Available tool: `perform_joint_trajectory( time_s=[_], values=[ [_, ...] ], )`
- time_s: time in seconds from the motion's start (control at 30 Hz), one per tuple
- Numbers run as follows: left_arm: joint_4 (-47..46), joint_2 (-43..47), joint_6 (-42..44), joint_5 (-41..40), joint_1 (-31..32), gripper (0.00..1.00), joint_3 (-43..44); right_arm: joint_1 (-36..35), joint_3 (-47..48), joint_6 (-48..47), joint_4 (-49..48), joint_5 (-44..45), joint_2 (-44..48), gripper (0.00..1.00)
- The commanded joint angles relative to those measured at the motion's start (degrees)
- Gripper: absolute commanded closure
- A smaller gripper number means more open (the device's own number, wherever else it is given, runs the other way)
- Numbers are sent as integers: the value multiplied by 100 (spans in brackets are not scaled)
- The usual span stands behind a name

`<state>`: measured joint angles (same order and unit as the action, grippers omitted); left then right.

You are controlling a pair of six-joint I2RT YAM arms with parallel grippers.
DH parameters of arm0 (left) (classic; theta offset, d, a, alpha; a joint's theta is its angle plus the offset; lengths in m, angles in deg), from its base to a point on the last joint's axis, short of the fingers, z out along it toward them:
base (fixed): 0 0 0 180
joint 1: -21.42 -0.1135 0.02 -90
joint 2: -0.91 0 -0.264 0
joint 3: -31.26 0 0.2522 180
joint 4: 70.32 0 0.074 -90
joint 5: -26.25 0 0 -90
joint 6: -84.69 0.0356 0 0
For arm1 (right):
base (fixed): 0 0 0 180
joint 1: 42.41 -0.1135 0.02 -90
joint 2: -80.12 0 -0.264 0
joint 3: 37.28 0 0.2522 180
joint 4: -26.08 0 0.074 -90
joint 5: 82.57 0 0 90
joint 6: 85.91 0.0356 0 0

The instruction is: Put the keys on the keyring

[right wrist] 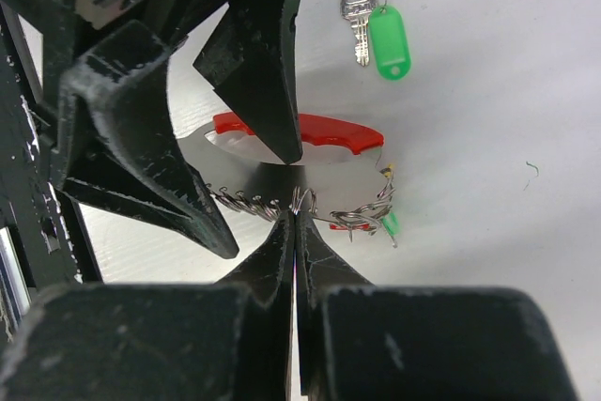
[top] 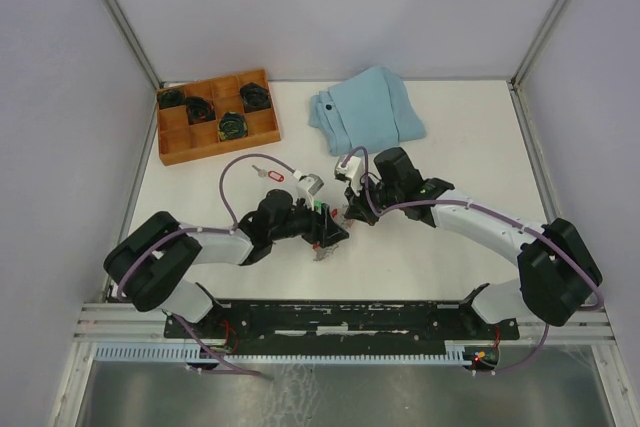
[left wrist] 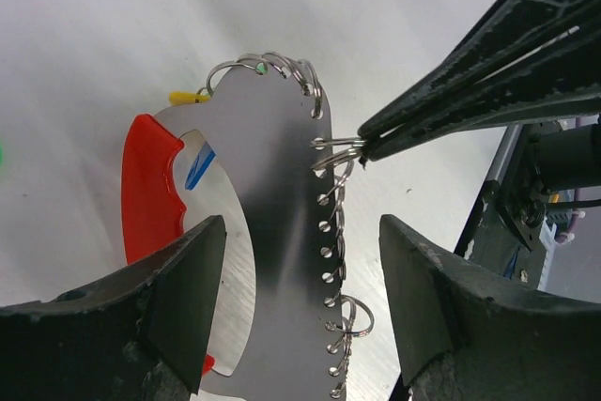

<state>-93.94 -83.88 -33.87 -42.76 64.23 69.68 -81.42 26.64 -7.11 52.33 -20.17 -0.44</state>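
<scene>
Surface [top: 450,147]: white, carries everything but the keyring.
Cloth [top: 368,107]: light blue, folded, at the far side, well apart from the work.
Tray [top: 215,151]: wooden, far left, with dark items in some compartments.
Left tool [left wrist: 300,223]: wide open, one jaw on each side of the keyring, gripping nothing.
Right tool [right wrist: 297,215]: closed tight, pinching one loop on the keyring's edge.
Keyring [left wrist: 272,232]: held up off the surface mid-table, between the two tools; red strip on one side, loops along the other.
Loose keys: a green-tagged key [right wrist: 377,30] lies beyond the keyring; a red-tagged key [top: 270,175] lies near the tray.
Tags by the keyring: a yellow tag [left wrist: 185,98] and a blue tag [left wrist: 199,168] show at its far end; I cannot tell whether they hang on loops.
Loop [left wrist: 338,152]: held, no key on it.
Done: probably little; no key is plainly threaded.
Left: pick up each loose key and thread it; neither tool has a key yet.
</scene>
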Motion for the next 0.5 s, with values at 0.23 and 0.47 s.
perform_joint_trajectory(
  time_s=[0.23,0.47],
  values=[
    [-634,-452,-550,667,-127,37,116,-29,-120,-29,-445,-263,225,99],
    [-634,-474,-511,607,-130,57,143,-29,-441,-12,-566,-145,361,99]
  ],
)
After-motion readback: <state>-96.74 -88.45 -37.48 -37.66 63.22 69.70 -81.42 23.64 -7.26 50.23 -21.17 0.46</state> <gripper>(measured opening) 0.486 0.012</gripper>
